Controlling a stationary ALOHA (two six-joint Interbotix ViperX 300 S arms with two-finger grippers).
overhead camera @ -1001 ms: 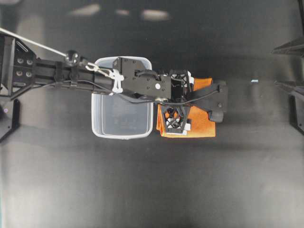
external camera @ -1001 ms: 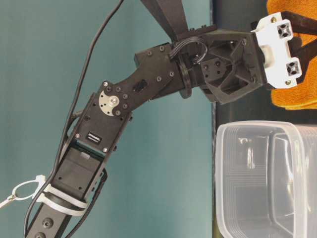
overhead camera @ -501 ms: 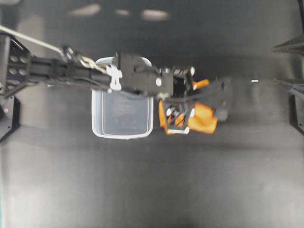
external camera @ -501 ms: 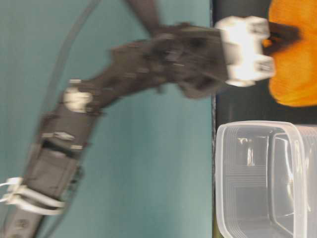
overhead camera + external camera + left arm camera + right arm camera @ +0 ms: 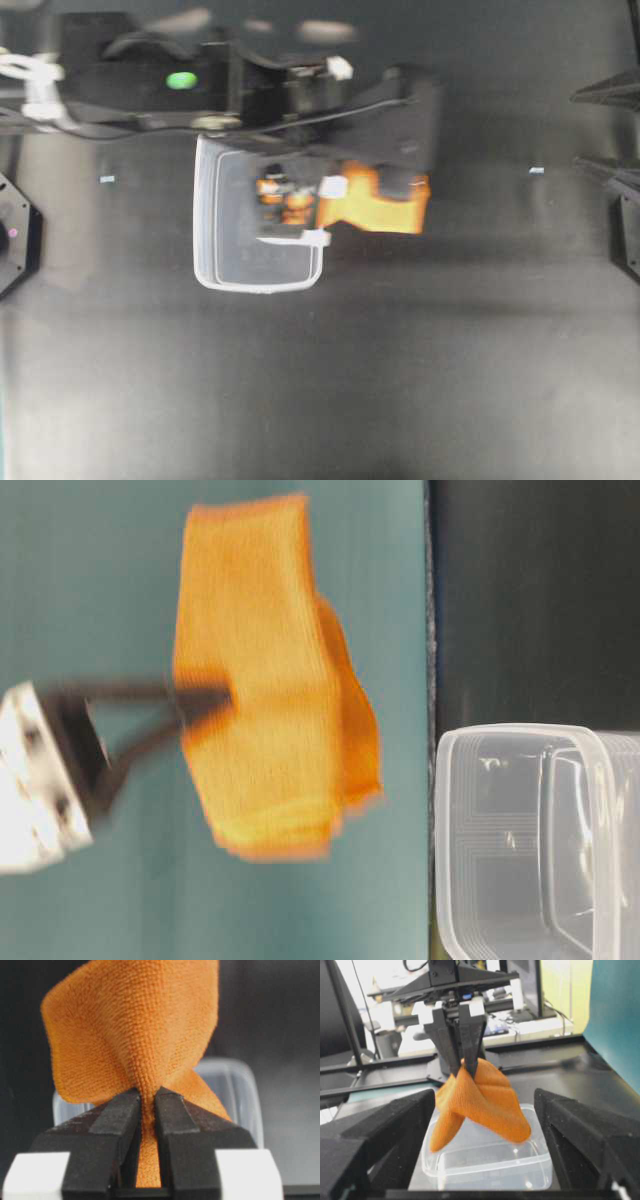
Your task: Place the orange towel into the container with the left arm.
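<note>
Now | my left gripper [image 5: 146, 1110] pinched tight on the orange towel [image 5: 135, 1035] | lifted, hanging at the container's right edge | moving over it, lowering and release remain.

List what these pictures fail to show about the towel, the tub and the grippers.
- Overhead: the left arm covers part of the orange towel and the far rim of the container.
- Table-level: motion blur smears the towel and left gripper; the tub is cut off at the right edge.
- Right wrist view: the towel hides part of the tub.
</note>
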